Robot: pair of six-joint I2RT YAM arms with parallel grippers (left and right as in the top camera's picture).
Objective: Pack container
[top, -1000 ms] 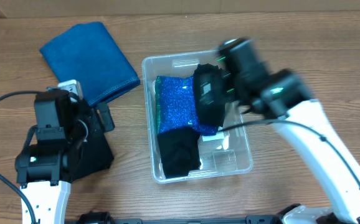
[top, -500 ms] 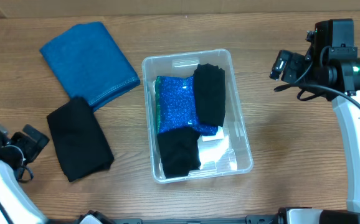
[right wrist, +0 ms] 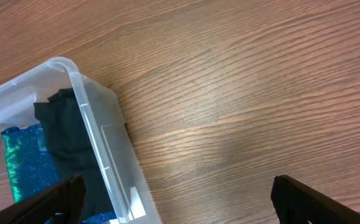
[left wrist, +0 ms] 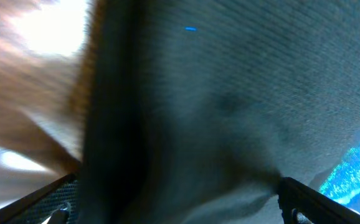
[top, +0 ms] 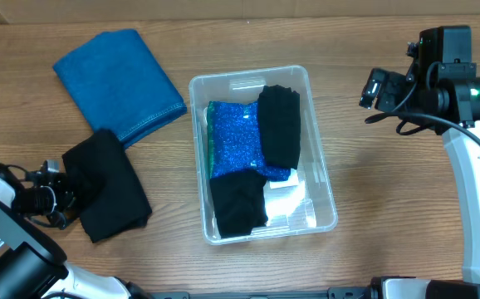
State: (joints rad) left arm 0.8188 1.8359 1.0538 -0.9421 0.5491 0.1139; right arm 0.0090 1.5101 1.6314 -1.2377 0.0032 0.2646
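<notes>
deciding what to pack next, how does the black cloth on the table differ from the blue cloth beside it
The black cloth is plain black; the blue cloth is blue with a stitched edge. The blue cloth covers more table than the black cloth. The black cloth lies by the left tool; the blue cloth lies farther back. Both lie folded flat outside the container.

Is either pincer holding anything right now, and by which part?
Nothing held: right pincer open over the table; left pincer open at the black cloth, not clamped.
</notes>
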